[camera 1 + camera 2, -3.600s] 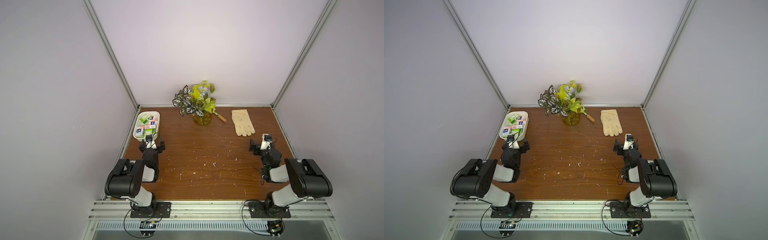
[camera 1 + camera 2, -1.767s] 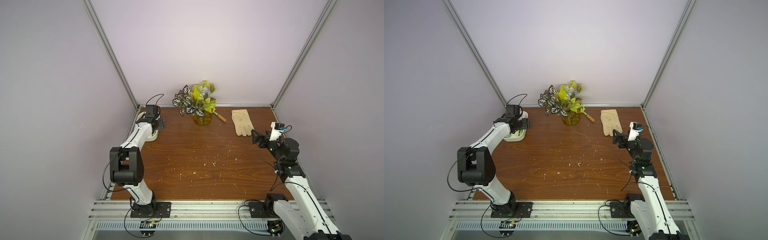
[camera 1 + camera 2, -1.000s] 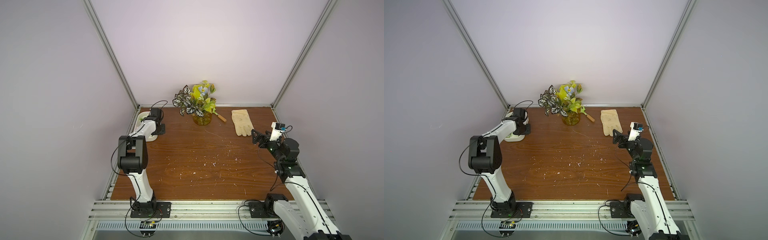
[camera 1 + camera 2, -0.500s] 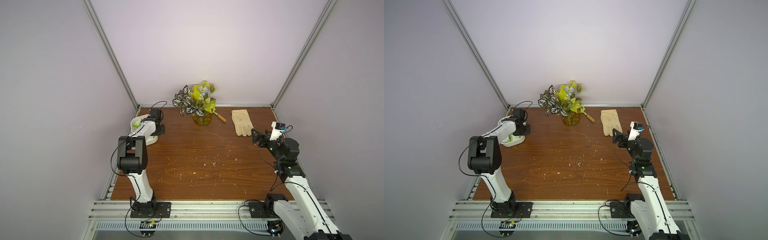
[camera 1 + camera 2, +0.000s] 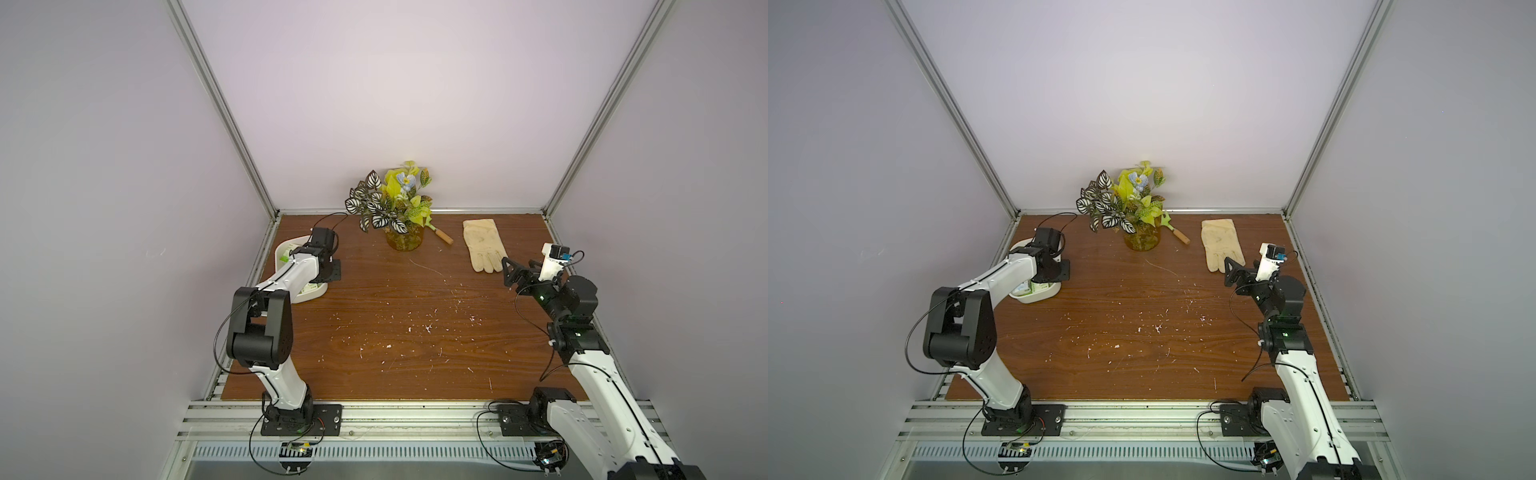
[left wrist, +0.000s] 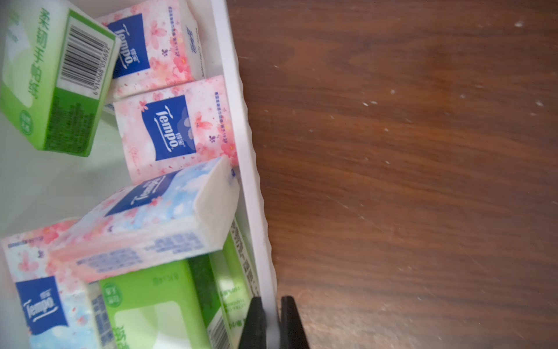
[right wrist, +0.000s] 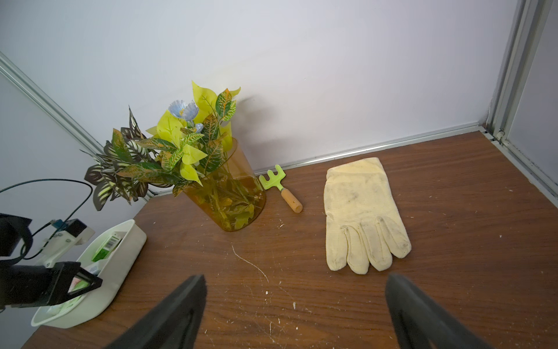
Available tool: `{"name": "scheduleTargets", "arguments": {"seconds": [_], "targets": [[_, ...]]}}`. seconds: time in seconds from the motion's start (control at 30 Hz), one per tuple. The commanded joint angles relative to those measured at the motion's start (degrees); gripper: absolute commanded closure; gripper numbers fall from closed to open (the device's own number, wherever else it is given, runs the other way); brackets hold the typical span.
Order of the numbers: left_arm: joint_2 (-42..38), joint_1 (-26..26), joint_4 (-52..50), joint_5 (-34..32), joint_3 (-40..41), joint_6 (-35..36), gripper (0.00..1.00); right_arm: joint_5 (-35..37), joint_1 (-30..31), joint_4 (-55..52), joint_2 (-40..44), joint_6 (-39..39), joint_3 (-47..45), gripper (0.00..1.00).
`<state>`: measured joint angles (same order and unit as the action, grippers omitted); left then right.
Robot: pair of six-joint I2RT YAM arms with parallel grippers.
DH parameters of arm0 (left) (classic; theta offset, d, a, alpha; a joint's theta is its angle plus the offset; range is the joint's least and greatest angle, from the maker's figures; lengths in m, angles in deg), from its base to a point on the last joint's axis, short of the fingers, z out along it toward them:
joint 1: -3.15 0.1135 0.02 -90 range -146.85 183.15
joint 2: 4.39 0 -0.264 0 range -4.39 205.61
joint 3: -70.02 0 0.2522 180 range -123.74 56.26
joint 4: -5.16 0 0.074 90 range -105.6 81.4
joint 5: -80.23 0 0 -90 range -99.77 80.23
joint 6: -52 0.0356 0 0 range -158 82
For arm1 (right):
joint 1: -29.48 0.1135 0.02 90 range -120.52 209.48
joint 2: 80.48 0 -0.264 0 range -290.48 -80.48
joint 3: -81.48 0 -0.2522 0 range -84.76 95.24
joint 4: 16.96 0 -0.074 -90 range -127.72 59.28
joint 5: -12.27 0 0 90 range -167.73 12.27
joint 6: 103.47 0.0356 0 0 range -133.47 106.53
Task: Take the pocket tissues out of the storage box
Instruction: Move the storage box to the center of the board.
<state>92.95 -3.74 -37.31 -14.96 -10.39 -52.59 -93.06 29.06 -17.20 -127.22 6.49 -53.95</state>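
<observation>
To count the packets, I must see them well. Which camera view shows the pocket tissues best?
The left wrist view: the pocket tissues appear close, labels readable, inside the storage box. Both top views show only slivers; the right wrist view, mainly one green packet.

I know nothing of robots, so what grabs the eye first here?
The left hand pinching the rim of the shallow white plastic tub at the back left, pink and green tissue packets jumbled inside. Then the leafy plant in an amber pot at the back, and the cream fabric glove to its right.
</observation>
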Motion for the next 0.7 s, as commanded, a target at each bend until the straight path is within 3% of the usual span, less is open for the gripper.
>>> {"name": "scheduleTargets", "arguments": {"seconds": [0.0, 0.37, 0.67], "targets": [[-4.6, -2.6, 0.0, 2.6, 4.0, -2.9, 1.00, -0.7, 0.4, 1.6, 0.4, 0.3, -0.4, 0.01], [-15.4, -10.2, 0.3, 5.3, 13.5, -7.9, 1.00, -0.3, 0.5, 1.8, 0.4, 1.3, -0.7, 0.01], [-13.5, -20.8, 0.4, 3.9, 12.2, -11.2, 1.00, 0.4, 0.7, 0.8, 0.7, 1.4, -0.1, 0.01]]}}
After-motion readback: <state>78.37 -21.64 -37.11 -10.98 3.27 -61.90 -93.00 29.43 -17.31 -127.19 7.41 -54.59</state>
